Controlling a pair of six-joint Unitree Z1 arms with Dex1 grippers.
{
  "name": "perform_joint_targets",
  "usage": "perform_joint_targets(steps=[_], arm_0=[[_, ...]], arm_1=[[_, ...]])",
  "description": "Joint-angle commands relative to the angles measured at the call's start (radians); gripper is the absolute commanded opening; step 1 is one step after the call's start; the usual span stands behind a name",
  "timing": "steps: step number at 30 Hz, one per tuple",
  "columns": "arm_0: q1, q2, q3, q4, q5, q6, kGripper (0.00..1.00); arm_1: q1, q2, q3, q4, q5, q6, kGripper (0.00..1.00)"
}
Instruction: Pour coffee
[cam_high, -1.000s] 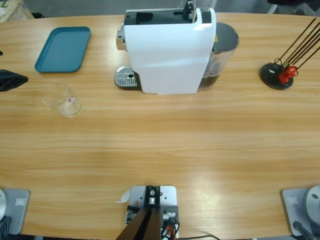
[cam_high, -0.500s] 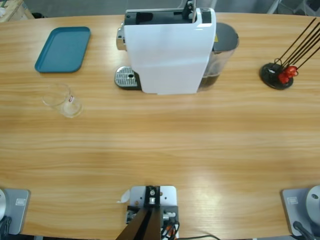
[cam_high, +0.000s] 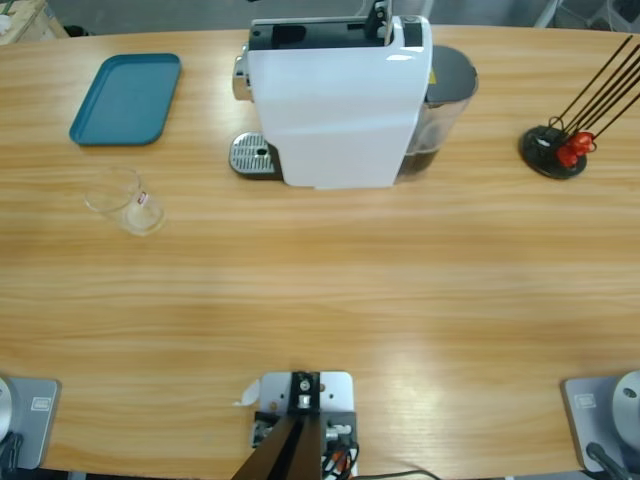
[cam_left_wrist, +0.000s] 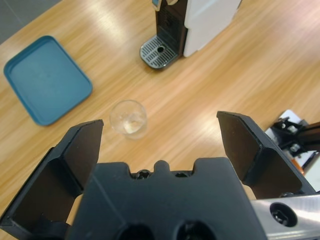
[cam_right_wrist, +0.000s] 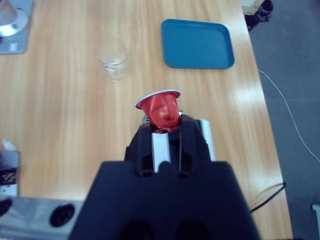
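Right gripper (cam_right_wrist: 162, 122): jaws clenched on a red coffee capsule (cam_right_wrist: 161, 111), silver rim uppermost, capsule body pinched at its lower end. In the right wrist view a clear glass cup (cam_right_wrist: 113, 58) stands at 11 o'clock from the capsule, well apart; a blue tray (cam_right_wrist: 197, 44) lies at 1 o'clock, near the table edge. The gripper hangs above the wooden table (cam_right_wrist: 60, 125).

Left gripper (cam_left_wrist: 159, 142): jaws spread wide, nothing between them. Same glass cup (cam_left_wrist: 129, 118) sits just beyond the jaw gap at 11 o'clock; blue tray (cam_left_wrist: 46, 77) farther out at 10 o'clock; white coffee machine (cam_left_wrist: 195, 25) with its metal drip grate (cam_left_wrist: 159, 52) at 12 o'clock.

High view: neither arm shows. Glass cup (cam_high: 124, 199) stands upright, apart from the tray (cam_high: 126, 97) at its 12 o'clock, and looks empty; no coffee discernible in it. Coffee machine (cam_high: 338, 100) at table centre top, drip grate (cam_high: 254, 155) at its 8 o'clock, dark round tank (cam_high: 445, 95) touching its 3 o'clock side. Black stand with thin rods (cam_high: 565, 138) at far 3 o'clock.
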Motion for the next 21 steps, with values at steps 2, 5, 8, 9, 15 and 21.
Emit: perform_joint_targets(steps=[2, 5, 8, 9, 15, 21], arm_0=[[-0.009, 0.005, 0.037, 0.004, -0.001, -0.011, 0.987], [-0.009, 0.008, 0.037, 0.0, -0.001, -0.011, 0.986], [-0.009, 0.006, 0.038, 0.001, -0.001, -0.011, 0.987], [-0.008, 0.005, 0.038, 0.001, -0.001, -0.011, 0.987], [-0.008, 0.006, 0.038, 0.0, -0.001, -0.011, 0.987], [-0.008, 0.014, 0.037, -0.006, -0.006, -0.011, 0.986]], arm_1=[[-0.035, 0.082, 0.008, 0.032, -0.123, 0.001, 0.029], [-0.036, 0.079, 0.009, 0.044, -0.15, 0.011, 0.027], [-0.034, 0.075, 0.011, 0.048, -0.159, 0.019, 0.029], [-0.034, 0.075, 0.011, 0.049, -0.16, 0.023, 0.027], [-0.03, 0.082, 0.014, 0.06, -0.184, 0.054, 0.029], [-0.005, 0.094, 0.011, 0.051, -0.2, 0.126, 0.029]])
